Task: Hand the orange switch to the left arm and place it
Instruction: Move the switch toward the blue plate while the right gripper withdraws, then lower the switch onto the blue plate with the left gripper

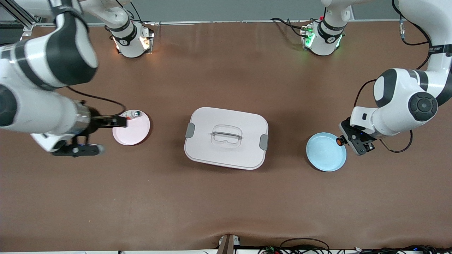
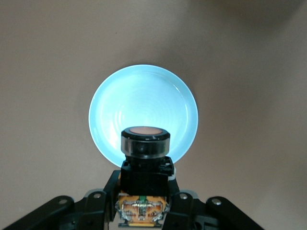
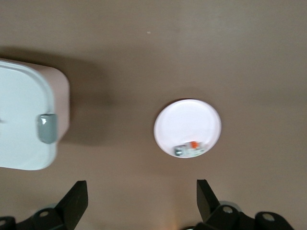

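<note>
Left gripper (image 1: 348,141) grasps the orange switch (image 1: 339,141) over the blue plate's (image 1: 325,153) edge; right gripper (image 1: 102,135), released, hangs beside the pink plate (image 1: 132,132)

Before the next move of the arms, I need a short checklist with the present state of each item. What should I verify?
1. Left gripper shut on the orange switch: ok.
2. Switch is over the edge of the blue plate, at the left arm's end of the table: ok.
3. Right gripper open, switch already released: ok.
4. Right gripper is up beside the pink plate, which holds a small green-and-white component: ok, nothing gripped.
5. Box stands between the two plates, lid on, untouched by either arm: ok.
6. Enough height to pass over the box: cannot tell.
</note>
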You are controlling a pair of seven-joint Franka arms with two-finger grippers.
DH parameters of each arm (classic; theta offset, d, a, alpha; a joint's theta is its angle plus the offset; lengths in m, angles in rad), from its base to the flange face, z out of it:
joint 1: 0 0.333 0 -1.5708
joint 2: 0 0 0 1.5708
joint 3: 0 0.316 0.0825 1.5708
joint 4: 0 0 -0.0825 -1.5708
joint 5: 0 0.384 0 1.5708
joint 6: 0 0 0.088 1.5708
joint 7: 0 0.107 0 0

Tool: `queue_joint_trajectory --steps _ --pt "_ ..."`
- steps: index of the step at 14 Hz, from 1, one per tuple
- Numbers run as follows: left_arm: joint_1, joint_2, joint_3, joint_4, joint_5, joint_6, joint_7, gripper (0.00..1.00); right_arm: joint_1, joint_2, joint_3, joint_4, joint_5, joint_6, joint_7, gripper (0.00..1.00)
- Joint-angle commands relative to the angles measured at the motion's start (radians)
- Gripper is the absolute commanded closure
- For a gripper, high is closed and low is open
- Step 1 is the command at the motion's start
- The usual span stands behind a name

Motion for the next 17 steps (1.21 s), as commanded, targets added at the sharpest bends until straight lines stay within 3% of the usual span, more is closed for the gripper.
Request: queue_joint_trajectory --steps 1,9,15,17 --pt "0.015 0.018 -0.007 -0.033 0.017 0.081 0.121 1.0 -0.065 -0.035 0.018 -0.014 -0.057 -0.048 -0.095 0.0" --pt "0.041 0.141 -0.007 -0.051 0.017 0.268 0.487 1.0 -0.165 -0.084 0.021 -0.033 -0.088 -0.2 -0.098 0.0" --pt "0.059 0.15 -0.003 -0.189 0.022 0.46 0.54 1.0 -0.229 -0.086 0.023 -0.045 -0.074 -0.191 -0.096 0.0" --pt "0.061 0.165 -0.005 -0.195 0.101 0.491 0.538 1.0 -0.222 -0.086 0.02 -0.044 -0.092 -0.191 -0.077 0.0"
